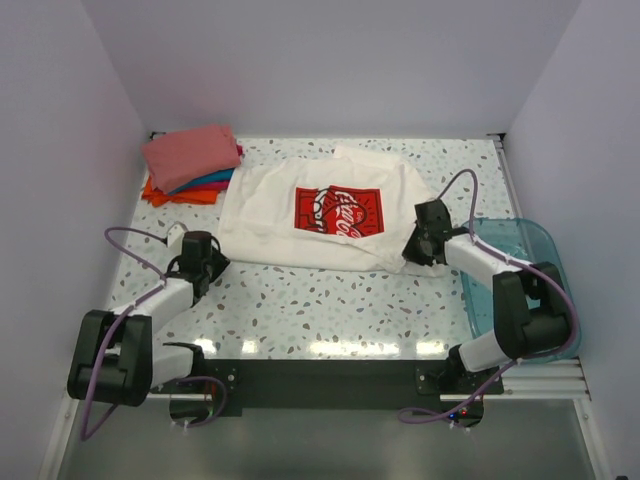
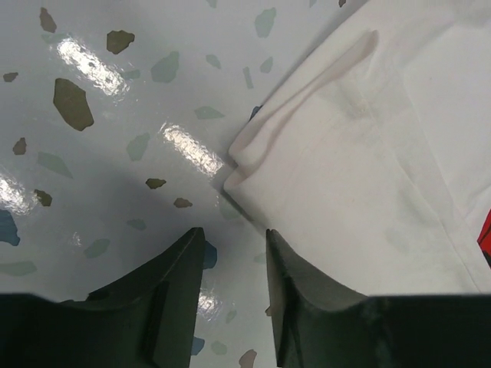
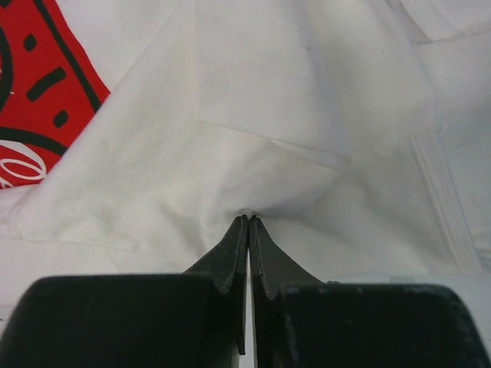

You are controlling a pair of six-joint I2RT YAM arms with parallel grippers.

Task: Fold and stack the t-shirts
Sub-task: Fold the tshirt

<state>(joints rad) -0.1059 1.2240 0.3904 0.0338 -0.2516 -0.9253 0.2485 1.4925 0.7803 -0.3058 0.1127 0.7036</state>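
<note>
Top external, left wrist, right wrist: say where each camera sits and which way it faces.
Top external: above and behind the robot, looking down at the speckled table and white cloth t-shirt with red print; left arm and right arm show.
Left wrist: on the left arm, looking down past the left gripper, jaws apart, at the shirt's corner.
Right wrist: on the right arm, looking down past the right gripper, shut on white cloth.
Shared: all see the t-shirt.

A teal plastic bin (image 1: 517,238) flanks the speckled table (image 1: 330,300).
</note>
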